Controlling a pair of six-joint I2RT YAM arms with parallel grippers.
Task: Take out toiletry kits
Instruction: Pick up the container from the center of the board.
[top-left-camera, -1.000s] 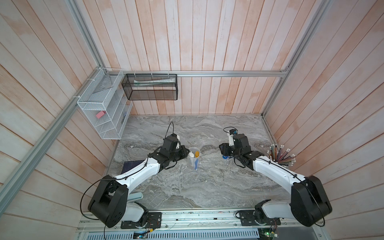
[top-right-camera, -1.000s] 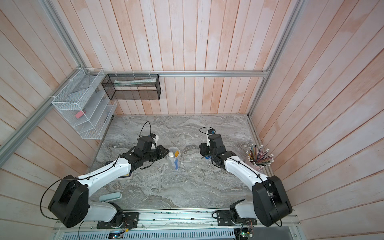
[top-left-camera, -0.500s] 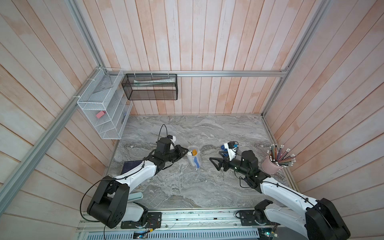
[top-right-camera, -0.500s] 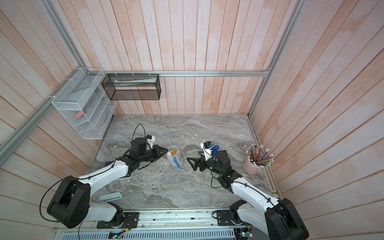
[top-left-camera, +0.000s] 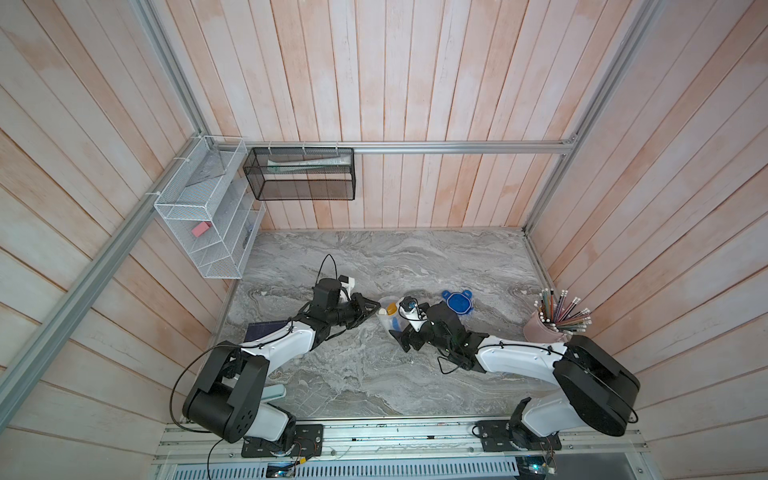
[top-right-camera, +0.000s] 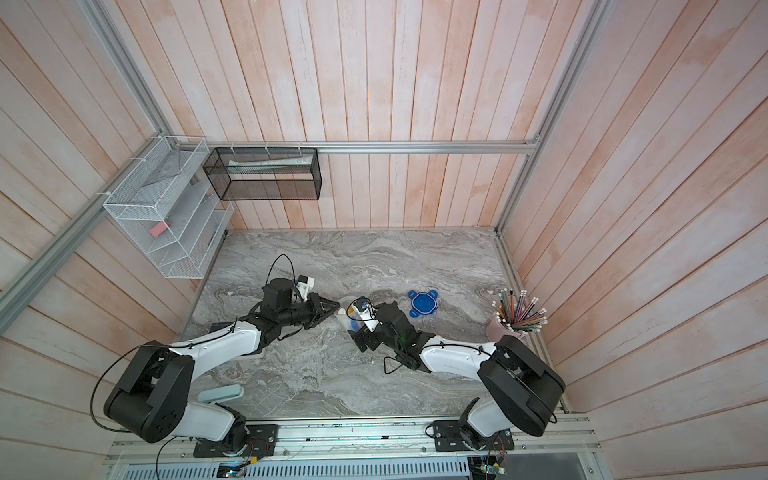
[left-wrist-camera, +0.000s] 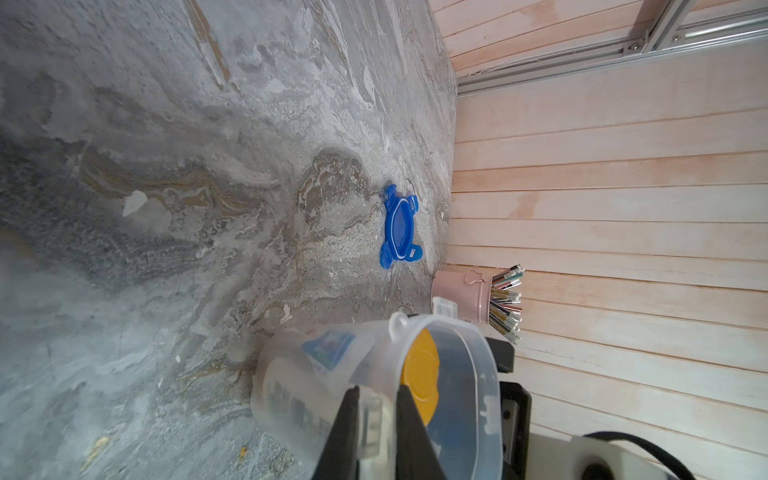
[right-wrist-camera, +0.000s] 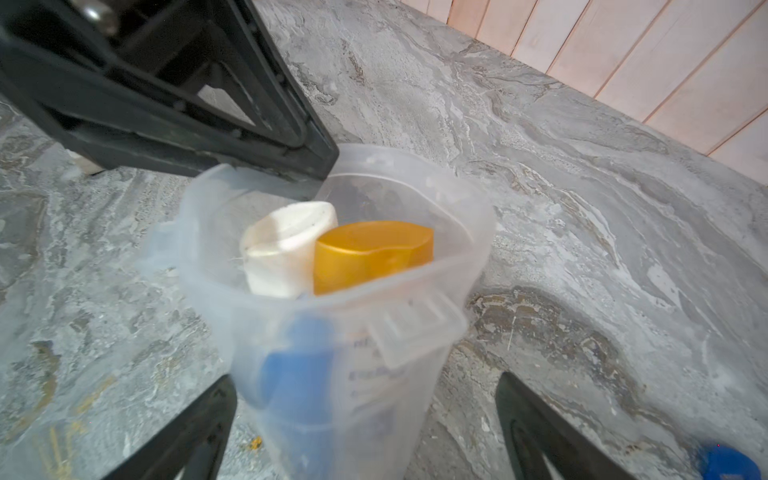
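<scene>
L gripper (left-wrist-camera: 378, 395): jaws clamped on rim of clear container (right-wrist-camera: 478, 232), one finger inside the wall, one outside. Container is mouth up near centre of marble table (top-left-camera: 374, 257); can't tell if base rests on it. Blue lid (top-left-camera: 457, 300) lies apart, toward pencil cup (top-left-camera: 540, 328). R gripper (right-wrist-camera: 365, 380): jaws wide apart, empty, just beside container, no contact seen. Kits are all inside: orange-capped bottle (right-wrist-camera: 370, 253) and white bottle end (right-wrist-camera: 286, 245) touching side by side near the mouth. Blue item (right-wrist-camera: 295, 374) sits lower, prob. toothbrush, blurred thru wall; toothpaste tube not made out. My read: R holds the container, then L goes in for first bottle. Bring R in from the side, not over the mouth. With L, pinch the orange cap across its narrow faces and close slow. Pull along container axis so you don't drag the white one. Don't loosen L until R has closed on the container, thin wall likely tips.
</scene>
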